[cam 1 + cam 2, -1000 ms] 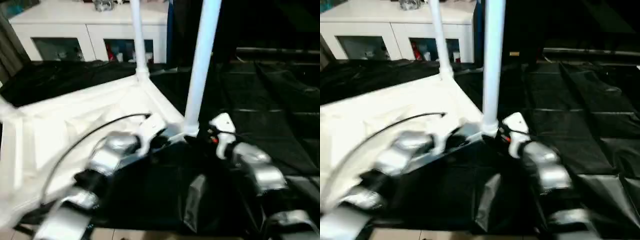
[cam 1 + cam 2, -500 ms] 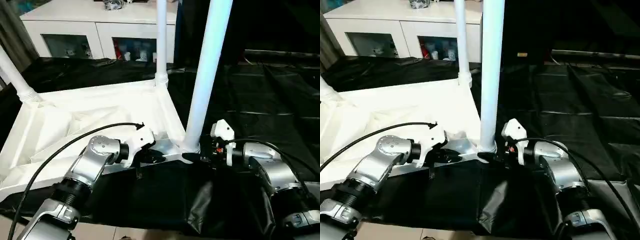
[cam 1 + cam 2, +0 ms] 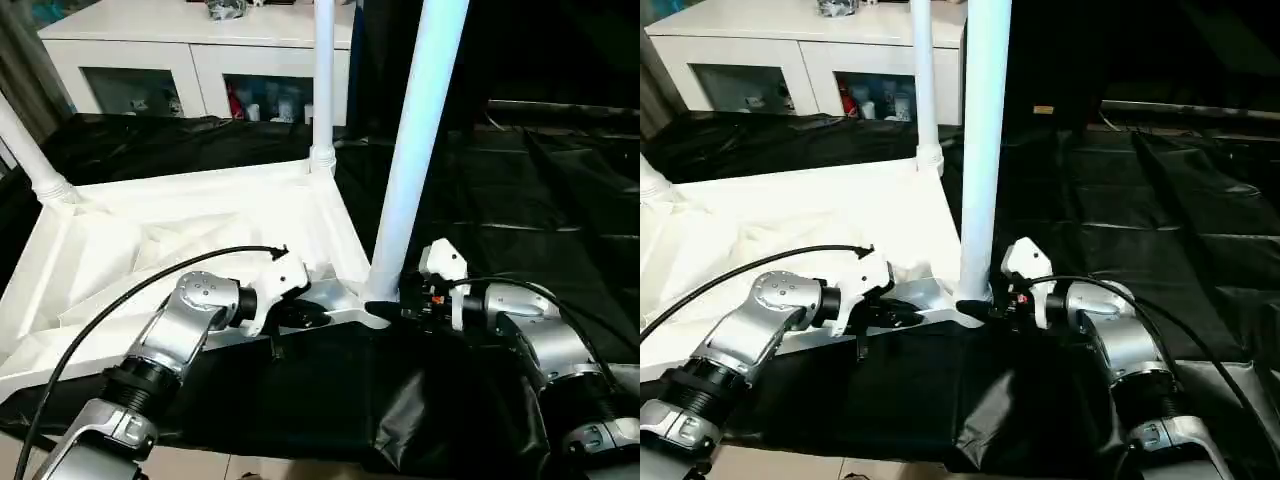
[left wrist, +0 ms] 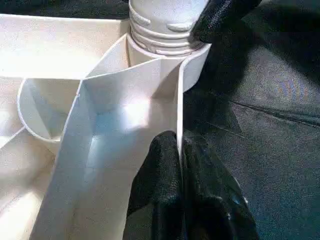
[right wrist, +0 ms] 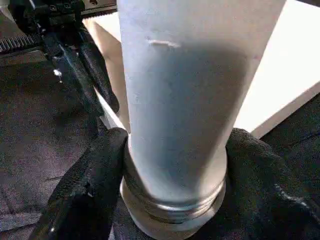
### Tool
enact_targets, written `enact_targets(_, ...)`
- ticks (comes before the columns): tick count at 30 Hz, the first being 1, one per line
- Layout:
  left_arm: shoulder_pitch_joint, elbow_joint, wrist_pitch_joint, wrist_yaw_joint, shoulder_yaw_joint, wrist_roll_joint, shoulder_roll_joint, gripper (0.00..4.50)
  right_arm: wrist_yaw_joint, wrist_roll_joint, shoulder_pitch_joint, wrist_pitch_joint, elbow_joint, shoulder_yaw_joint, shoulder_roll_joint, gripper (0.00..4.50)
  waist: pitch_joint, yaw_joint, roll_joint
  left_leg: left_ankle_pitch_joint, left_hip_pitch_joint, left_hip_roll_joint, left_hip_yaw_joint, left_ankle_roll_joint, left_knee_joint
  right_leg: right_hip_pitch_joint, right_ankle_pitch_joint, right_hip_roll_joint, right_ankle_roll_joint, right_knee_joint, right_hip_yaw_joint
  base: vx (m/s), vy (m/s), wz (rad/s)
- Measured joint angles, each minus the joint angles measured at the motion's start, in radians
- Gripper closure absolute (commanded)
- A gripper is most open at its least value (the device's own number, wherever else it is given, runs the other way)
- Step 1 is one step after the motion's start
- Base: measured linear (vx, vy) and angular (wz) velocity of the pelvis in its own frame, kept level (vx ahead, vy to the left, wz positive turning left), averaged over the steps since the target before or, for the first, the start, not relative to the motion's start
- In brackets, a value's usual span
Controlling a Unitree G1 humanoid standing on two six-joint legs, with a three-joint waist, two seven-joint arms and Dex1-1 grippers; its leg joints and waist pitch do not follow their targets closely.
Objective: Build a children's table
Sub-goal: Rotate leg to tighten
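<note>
The white tabletop (image 3: 180,230) lies upside down on the black-draped table, ribbed underside up. Three white legs stand upright in its corners: a near leg (image 3: 415,140), a far leg (image 3: 323,80) and a left leg (image 3: 25,150). My left gripper (image 3: 305,318) is shut on the tabletop's thin near rim (image 4: 179,120), a little left of the near leg's socket. My right gripper (image 3: 385,310) is shut around the base of the near leg (image 5: 175,115), just above its threaded collar (image 5: 172,207), one finger (image 5: 87,185) on each side.
A white cabinet (image 3: 190,60) with glass doors stands behind the table. Black cloth (image 3: 540,200) covers the work table to the right and front. A black cable (image 3: 120,300) arcs over my left forearm.
The head camera settled from a blurred, shifted view a second ago. Both grippers hold the same places on the rim and the leg; nothing else has moved in the last half second.
</note>
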Motion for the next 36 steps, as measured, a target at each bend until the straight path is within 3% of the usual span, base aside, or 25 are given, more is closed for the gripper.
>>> enact_targets(4, -0.029, 0.045, 0.017, 0.095, 0.011, 0.024, -0.046, 4.5, -0.167, -0.009, 0.004, -0.005, 0.045, -0.042, 0.066, 1.82, -0.001, -0.005, -0.002, 0.0, 0.002, 0.0, 0.0, 0.0, 0.001, 0.002, 0.001, 0.0, -0.001, 0.0, 0.0, 0.0, 0.0, 0.0)
enact_targets(9, -0.122, 0.181, 0.039, 0.313, 0.014, 0.081, -0.184, 4.5, -0.532, -0.033, -0.013, 0.032, 0.089, -0.13, 0.193, 1.83, -0.001, -0.014, -0.005, 0.0, 0.003, -0.001, 0.0, 0.0, 0.003, 0.003, -0.001, 0.0, 0.002, -0.002, 0.002, 0.0, 0.0, 0.0)
enact_targets(17, -0.177, 0.273, 0.046, 0.437, 0.016, 0.101, -0.27, 4.5, -0.771, -0.082, -0.019, 0.039, 0.086, -0.155, 0.279, 1.83, -0.003, -0.014, -0.003, 0.0, 0.003, -0.001, 0.0, 0.0, 0.002, 0.004, -0.001, 0.0, 0.002, -0.004, 0.002, 0.0, 0.0, 0.0)
enact_targets(18, -0.178, 0.276, 0.043, 0.436, 0.016, 0.102, -0.271, 4.5, -0.772, -0.081, -0.017, 0.032, 0.086, -0.157, 0.281, 1.27, -0.004, -0.013, -0.002, 0.0, 0.003, -0.001, 0.0, 0.0, 0.002, 0.004, -0.001, 0.0, 0.002, -0.004, 0.002, 0.0, 0.0, 0.0)
enact_targets(23, -0.176, 0.277, 0.023, 0.415, 0.015, 0.102, -0.257, 4.5, -0.734, -0.067, -0.016, 0.023, 0.086, -0.16, 0.278, 0.81, -0.004, -0.013, -0.002, 0.0, 0.003, -0.001, 0.0, 0.0, 0.002, 0.004, -0.001, 0.0, 0.002, -0.004, 0.001, 0.0, 0.0, 0.0)
enact_targets(30, -0.142, 0.237, -0.029, 0.311, 0.014, 0.09, -0.186, 4.5, -0.452, -0.046, -0.011, 0.024, 0.068, -0.11, 0.152, 0.72, -0.004, -0.013, -0.001, 0.0, 0.003, 0.0, 0.0, 0.0, -0.004, 0.002, 0.0, 0.0, 0.002, -0.003, -0.001, 0.0, 0.0, 0.0)
enact_targets(36, -0.06, 0.121, -0.064, 0.116, 0.015, 0.039, -0.069, 4.5, -0.177, -0.029, 0.022, 0.016, 0.006, -0.043, 0.029, 0.72, -0.005, -0.008, 0.001, 0.0, 0.002, 0.0, 0.0, 0.0, -0.005, -0.001, 0.0, 0.0, 0.0, -0.002, -0.001, 0.0, 0.0, 0.0)
